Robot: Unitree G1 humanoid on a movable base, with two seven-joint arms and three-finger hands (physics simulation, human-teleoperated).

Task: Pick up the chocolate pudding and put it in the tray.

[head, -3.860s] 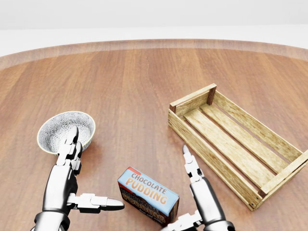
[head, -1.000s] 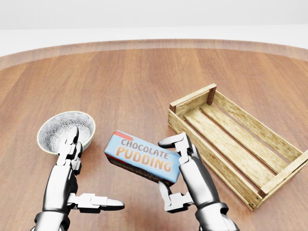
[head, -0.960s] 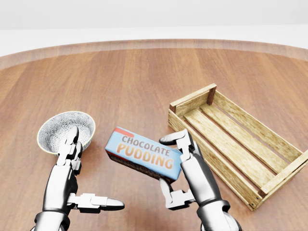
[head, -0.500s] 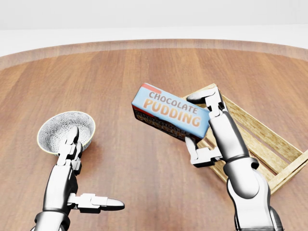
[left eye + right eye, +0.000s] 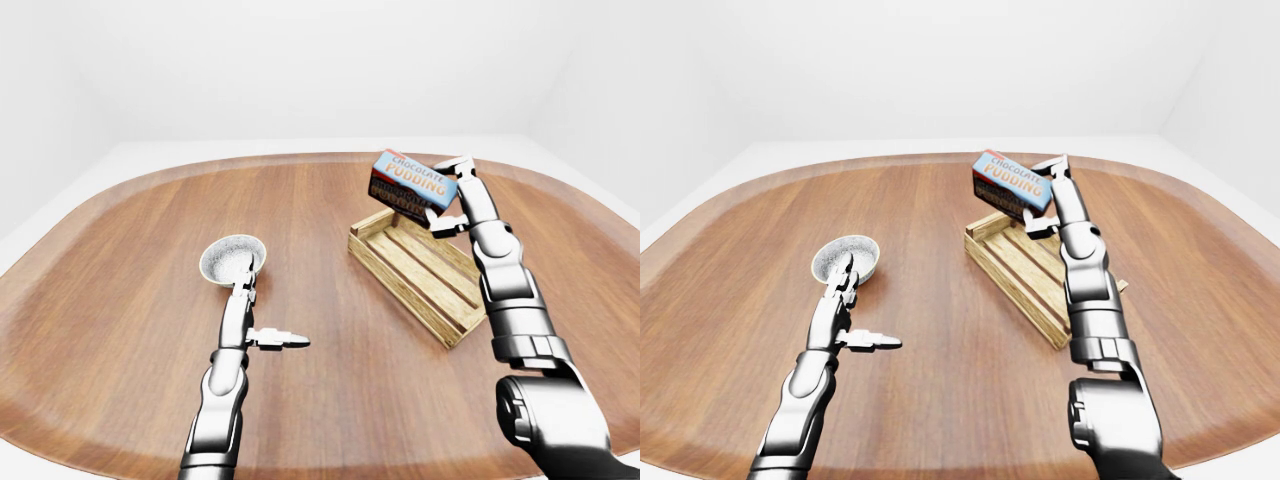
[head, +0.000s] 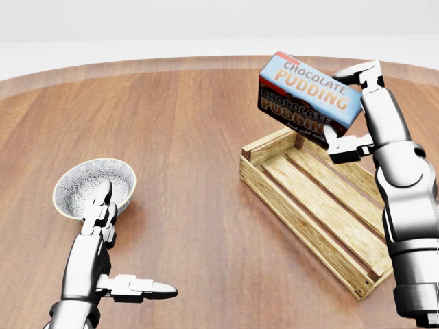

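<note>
Above the wooden tray, a light-blue box with a dark side panel hangs tilted: the chocolate pudding, clamped at its right end between the closed fingers of the right hand. Orange letters read "CHOCOLATE PUDDING". Left hand, open and empty, reaches toward the patterned bowl.

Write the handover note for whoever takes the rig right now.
Right hand: shut on the pudding box, held tilted in the air above the tray's upper-left end in the head view.
Left hand: open, empty, just below the bowl in that view.
Done: box picked up and carried to the tray.
Left: lower it into the tray and release.
</note>
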